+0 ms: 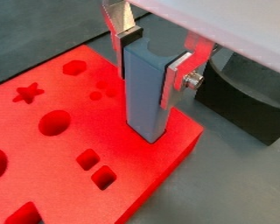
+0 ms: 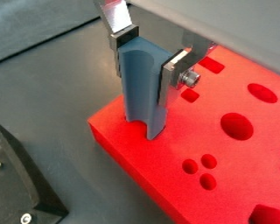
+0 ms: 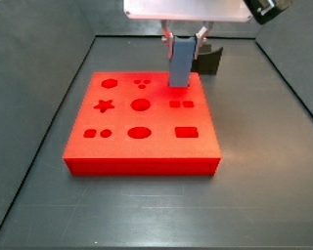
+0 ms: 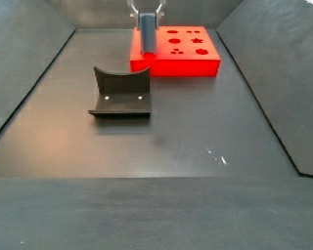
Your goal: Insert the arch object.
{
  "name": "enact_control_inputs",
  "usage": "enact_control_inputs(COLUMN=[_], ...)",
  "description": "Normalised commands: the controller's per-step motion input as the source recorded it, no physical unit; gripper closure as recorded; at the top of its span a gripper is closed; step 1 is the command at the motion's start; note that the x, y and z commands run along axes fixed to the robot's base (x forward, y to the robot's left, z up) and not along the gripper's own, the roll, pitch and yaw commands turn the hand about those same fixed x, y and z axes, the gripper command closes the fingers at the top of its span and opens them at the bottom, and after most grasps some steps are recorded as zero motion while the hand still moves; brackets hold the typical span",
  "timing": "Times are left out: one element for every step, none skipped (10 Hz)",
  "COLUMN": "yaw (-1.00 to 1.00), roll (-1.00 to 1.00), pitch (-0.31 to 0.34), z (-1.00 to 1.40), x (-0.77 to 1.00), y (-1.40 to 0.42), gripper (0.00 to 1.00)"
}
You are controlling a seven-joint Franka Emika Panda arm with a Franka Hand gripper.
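Observation:
The arch object (image 1: 146, 87) is a tall blue-grey block with a semicircular groove down one side. It stands upright between my gripper's silver fingers. My gripper (image 1: 154, 57) is shut on its upper part, with the dark pads pressed on two opposite faces; both wrist views show this (image 2: 152, 57). The block's lower end (image 2: 149, 127) meets the red board (image 2: 154, 166) near a corner. I cannot tell whether it sits in a hole or only on the surface. In the side views the block (image 3: 183, 61) (image 4: 148, 31) hangs at the board's edge (image 3: 120, 151) (image 4: 186, 64) under the gripper (image 3: 186, 39) (image 4: 146, 14).
The red board has several shaped holes: a star (image 1: 28, 92), round ones (image 2: 236, 127) and square ones (image 1: 101, 178). The dark fixture (image 4: 120, 95) stands on the grey floor apart from the board, and shows just behind the gripper in a side view (image 3: 209, 59). Dark walls ring the floor.

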Motion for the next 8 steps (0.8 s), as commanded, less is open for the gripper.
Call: enact_control_inputs(yaw=[0.00,-0.05,-0.09,-0.11,-0.14,-0.07,-0.06,-0.09], roll=[-0.02,-0.05,-0.02,-0.01,0.00,0.00,0.00,0.03], pitch=[-0.066,-0.100,-0.097,-0.086,-0.069,-0.060,-0.029,-0.009], z=[-0.27,-0.49,-0.53,-0.51,-0.46,-0.39,-0.37,-0.34], x=[0.00,0.17,0.30,0.30,0.29,0.00,-0.22,-0.33], y=[0.01,-0.03,-0.09,-0.05,0.00,0.00,0.04,0.05], gripper=[1.00,1.00,1.00,1.00,1.00,1.00,1.00,1.00])
